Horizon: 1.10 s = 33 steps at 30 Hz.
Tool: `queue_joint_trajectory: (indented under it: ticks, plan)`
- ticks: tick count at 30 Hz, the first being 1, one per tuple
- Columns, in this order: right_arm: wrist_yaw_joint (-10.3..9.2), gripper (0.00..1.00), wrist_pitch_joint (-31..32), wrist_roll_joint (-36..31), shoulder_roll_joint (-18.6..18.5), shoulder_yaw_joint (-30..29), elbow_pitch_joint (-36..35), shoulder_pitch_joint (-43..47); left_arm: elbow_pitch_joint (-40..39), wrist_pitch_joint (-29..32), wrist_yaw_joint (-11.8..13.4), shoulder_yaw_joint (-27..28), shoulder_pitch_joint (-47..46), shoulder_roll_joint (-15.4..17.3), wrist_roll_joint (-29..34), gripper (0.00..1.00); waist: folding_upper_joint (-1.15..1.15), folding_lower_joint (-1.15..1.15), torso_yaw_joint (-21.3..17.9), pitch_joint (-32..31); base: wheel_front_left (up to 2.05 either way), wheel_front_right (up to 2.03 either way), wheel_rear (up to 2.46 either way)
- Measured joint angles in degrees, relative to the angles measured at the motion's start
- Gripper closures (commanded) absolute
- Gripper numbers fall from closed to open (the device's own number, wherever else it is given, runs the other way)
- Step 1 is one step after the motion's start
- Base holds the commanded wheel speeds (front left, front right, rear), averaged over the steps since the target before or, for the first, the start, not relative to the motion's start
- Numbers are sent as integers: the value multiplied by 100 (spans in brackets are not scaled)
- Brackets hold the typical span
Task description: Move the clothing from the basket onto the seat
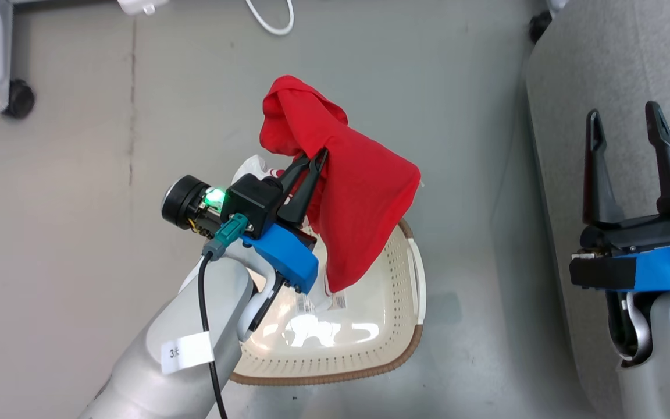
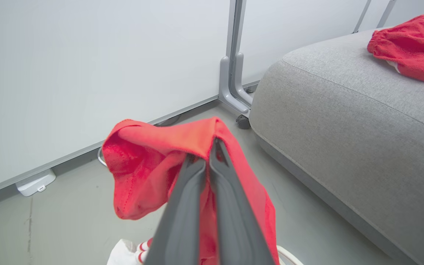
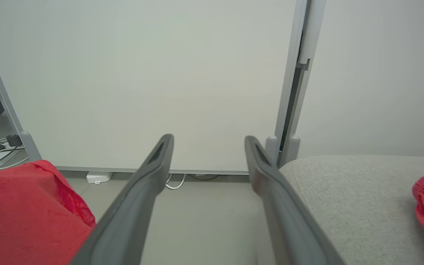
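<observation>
Clothing hangs over the basket, pinched tight in my closed left gripper, so I'd lift it clear of the rim, then swing right onto the seat, skirting my empty, wide-spread right gripper.

Red garment hangs draped above cream perforated basket; another red garment lies crumpled on grey seat.

We see an oval cream perforated basket on the grey floor, and a red garment on the grey fabric seat.
</observation>
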Motion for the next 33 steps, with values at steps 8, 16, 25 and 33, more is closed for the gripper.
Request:
queue_joint_trajectory:
  ticks: [8,16,25,33]
  plan:
    - [0,0,0,42,70,7,130,237,-279,0,-51,311,19,-111,336,100,0,0,58,-623,0,0,0]
    - [0,0,0,83,131,-20,227,522,-464,0,-100,460,-102,-197,502,100,0,0,92,-1180,0,0,0]
    - [0,0,0,97,177,-116,292,812,-491,0,-154,464,-350,-254,602,100,0,0,134,-1604,0,0,0]
    - [0,0,0,100,216,-174,331,1002,-465,0,-197,409,-446,-264,611,100,0,0,177,-1923,0,0,0]
